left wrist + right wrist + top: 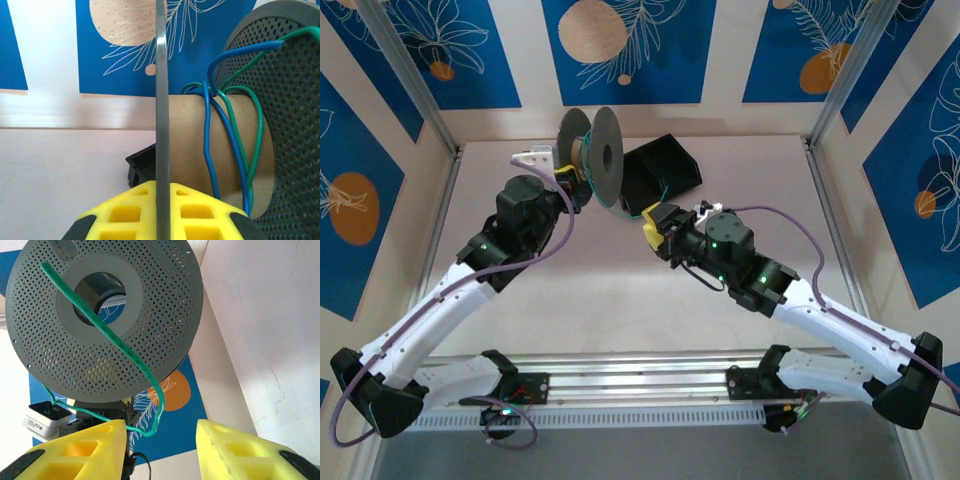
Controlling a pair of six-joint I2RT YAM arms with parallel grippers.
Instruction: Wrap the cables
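Observation:
A spool (pixel 592 152) with two grey perforated discs and a cardboard core (pixel 220 145) is held up on edge above the back of the table. Blue and green cables (pixel 235 145) are looped loosely round the core. My left gripper (pixel 162 187) is shut on the rim of the spool's left disc (pixel 162 100); from above, the left gripper (pixel 567 180) sits at the spool's near left. A green cable (pixel 125 352) crosses the outer disc (pixel 150 305) and hangs down beside my right gripper's left finger (pixel 85 450). My right gripper (pixel 160 440) is open, and from above the right gripper (pixel 655 228) lies just right of the spool.
A black bin (pixel 665 170) lies tilted right behind the spool and close to the right gripper. The small white box (pixel 532 157) left of the spool is the camera on my left wrist. Patterned walls and metal posts close in the table on three sides.

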